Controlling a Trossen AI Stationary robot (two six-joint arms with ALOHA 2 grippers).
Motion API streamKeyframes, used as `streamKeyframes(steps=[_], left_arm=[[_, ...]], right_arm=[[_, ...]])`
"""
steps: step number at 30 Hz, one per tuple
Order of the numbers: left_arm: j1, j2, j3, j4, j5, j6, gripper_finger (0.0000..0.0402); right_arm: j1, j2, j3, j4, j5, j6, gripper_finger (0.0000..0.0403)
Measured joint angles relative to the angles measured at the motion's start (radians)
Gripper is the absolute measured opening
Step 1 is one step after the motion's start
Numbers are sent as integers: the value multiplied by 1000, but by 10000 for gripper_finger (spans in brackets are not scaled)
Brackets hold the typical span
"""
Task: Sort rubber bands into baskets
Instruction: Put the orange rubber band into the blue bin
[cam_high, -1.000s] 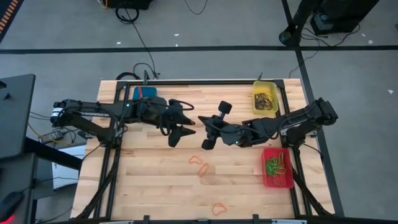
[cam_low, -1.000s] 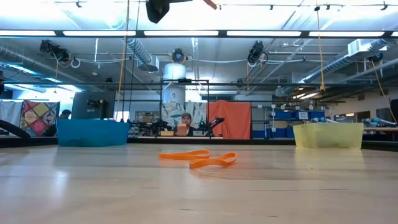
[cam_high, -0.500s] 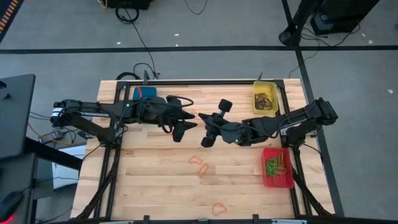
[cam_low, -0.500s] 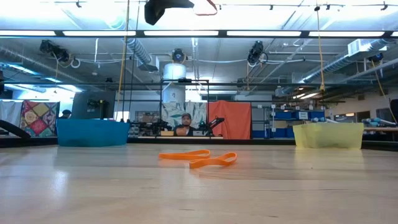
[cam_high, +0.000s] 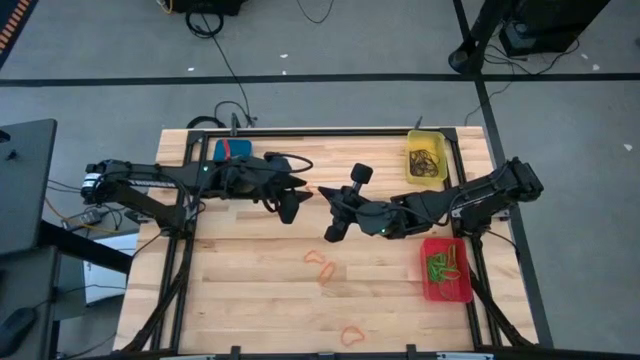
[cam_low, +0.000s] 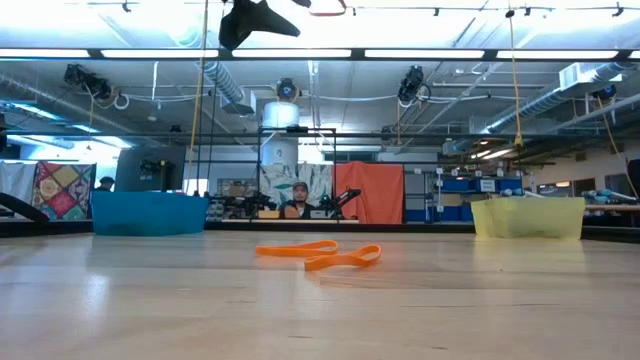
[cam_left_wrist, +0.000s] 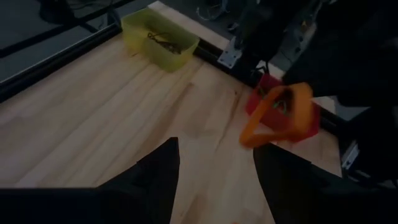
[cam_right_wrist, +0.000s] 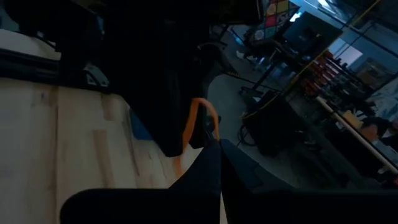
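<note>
Mid-table, above the wood: right gripper (cam_high: 321, 192) pressed together, pinching a thin orange rubber loop (cam_left_wrist: 277, 115) that hangs lengthwise from its tips. Left gripper (cam_high: 300, 196), fingers spread, faces it just beside, so the loop lies directly ahead of the left arm, the nearer taker.

Count: three rectangular plastic baskets – blue (cam_high: 232, 149), yellow (cam_high: 426, 156), red (cam_high: 446, 268). Three orange bands on the tabletop: two (cam_high: 322, 263) centre, one (cam_high: 352, 335) near edge.
</note>
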Motion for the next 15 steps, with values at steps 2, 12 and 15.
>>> streamKeyframes(steps=[2,12,15], left_arm=[[0,0,0,22,0,5,208],[0,0,0,102,75,83,206],[0,0,0,101,72,85,177]], right_arm=[[-1,0,0,0,1,-5,5],[-2,1,0,8,1,-8,5],[-2,1,0,18,1,-8,5]])
